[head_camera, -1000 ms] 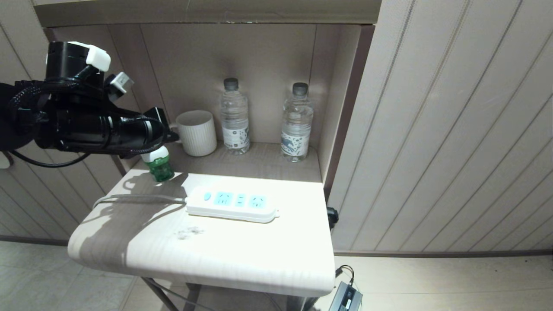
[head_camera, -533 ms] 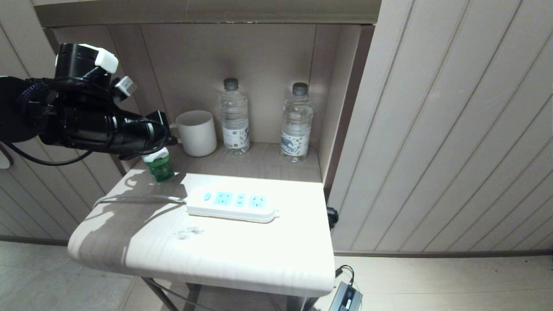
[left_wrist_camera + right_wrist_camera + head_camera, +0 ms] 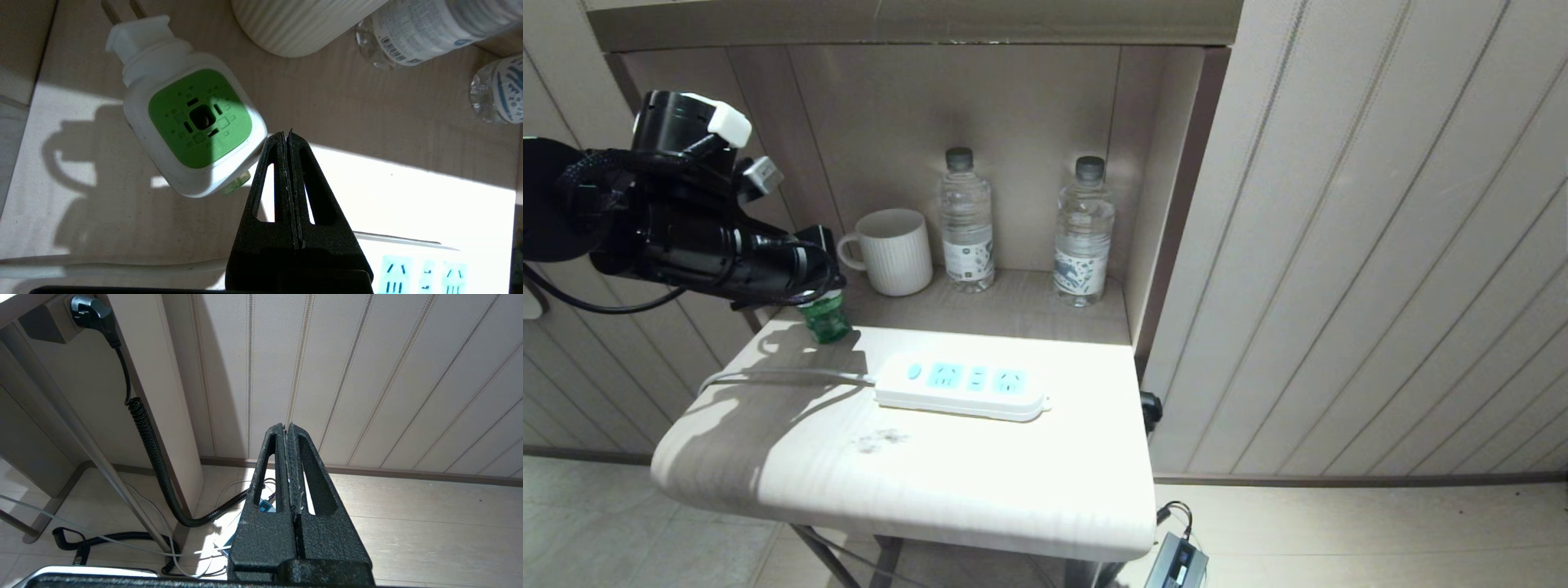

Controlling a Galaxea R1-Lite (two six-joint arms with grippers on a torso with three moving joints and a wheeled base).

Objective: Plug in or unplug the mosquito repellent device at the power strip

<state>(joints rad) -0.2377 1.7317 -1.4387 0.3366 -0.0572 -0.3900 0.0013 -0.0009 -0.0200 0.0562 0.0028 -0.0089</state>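
Observation:
The mosquito repellent device stands on the table at its back left corner, unplugged; only its green bottle shows under my left arm. From above, its white cap with the green centre shows, metal prongs pointing away from the strip. My left gripper is shut and empty, its tips just beside the cap's edge; I cannot tell if they touch. In the head view this gripper hangs over the device. The power strip lies flat mid-table, sockets free. My right gripper is shut, parked low facing wall and floor.
A white ribbed mug and two clear water bottles stand in the niche behind the device. The strip's cord runs left off the table edge. A black coiled cable and adapter lie under the table.
My left arm has shifted down a little and its fingers have dipped, so they now cover the device's white cap in the head view. Device and power strip have not moved.

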